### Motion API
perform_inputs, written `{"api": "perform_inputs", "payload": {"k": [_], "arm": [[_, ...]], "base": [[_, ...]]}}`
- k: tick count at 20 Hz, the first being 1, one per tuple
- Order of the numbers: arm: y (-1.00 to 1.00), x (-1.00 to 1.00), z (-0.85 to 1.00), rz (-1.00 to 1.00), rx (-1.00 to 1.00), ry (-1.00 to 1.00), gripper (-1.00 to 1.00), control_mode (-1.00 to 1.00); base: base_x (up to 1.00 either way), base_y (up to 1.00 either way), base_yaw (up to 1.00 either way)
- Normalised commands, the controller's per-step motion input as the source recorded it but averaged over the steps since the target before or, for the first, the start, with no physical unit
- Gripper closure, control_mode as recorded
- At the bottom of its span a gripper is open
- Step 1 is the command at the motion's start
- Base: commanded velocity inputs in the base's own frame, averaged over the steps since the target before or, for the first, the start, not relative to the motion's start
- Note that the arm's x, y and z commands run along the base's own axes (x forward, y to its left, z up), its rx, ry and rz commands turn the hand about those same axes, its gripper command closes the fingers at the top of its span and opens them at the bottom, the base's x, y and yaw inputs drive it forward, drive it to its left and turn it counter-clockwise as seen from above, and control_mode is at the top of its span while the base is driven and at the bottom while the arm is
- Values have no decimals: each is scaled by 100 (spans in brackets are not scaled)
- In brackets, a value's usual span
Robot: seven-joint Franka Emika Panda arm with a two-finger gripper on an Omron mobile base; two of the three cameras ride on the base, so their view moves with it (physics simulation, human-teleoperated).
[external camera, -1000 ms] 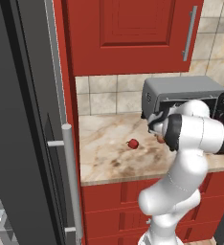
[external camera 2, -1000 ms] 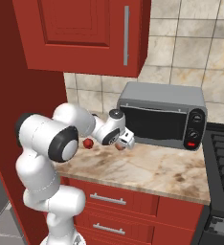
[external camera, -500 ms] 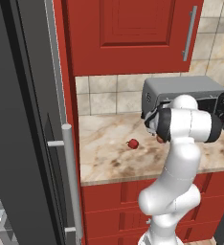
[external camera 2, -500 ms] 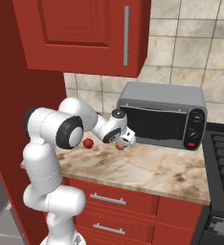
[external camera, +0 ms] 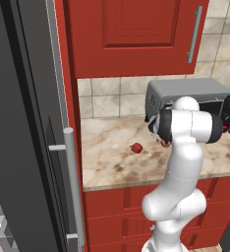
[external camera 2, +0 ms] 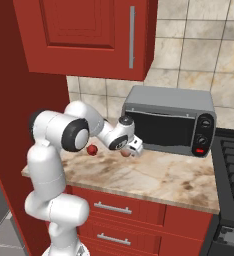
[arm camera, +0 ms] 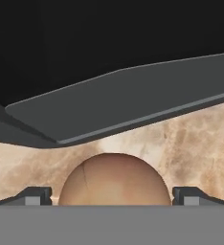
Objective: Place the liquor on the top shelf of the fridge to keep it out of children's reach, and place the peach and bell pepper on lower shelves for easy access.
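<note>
Right now the peach (arm camera: 115, 179) sits squarely between the two spread fingertips (arm camera: 35, 195), which flank it with a clear gap on either side and do not yet clamp it. It is round, so no long axis matters; the gripper (external camera 2: 130, 149) only needs to close where it is. In the right base view the peach (external camera 2: 125, 153) rests on the marbled counter (external camera 2: 159, 175), just in front of the toaster oven (external camera 2: 169, 120), whose dark front stands close behind the hand. The bell pepper (external camera: 136, 147) lies apart, further left on the counter, toward the fridge (external camera: 23, 138). Room to lift is open in front of the oven.
</note>
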Motion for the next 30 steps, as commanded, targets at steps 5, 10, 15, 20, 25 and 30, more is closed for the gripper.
{"api": "perform_inputs", "payload": {"k": [5,10,15,20,25,30], "arm": [[0,0,-15,0,0,2,-100,-100],[0,-12,-27,0,-1,6,100,-100],[0,-34,-45,0,-3,4,100,-100],[0,-81,-25,9,0,-11,100,-100],[0,-100,25,21,0,-17,100,-100],[1,-88,91,21,0,-25,100,-100]], "base": [[0,0,0],[0,0,0],[0,0,0],[0,0,0],[0,0,0],[0,0,0]]}}
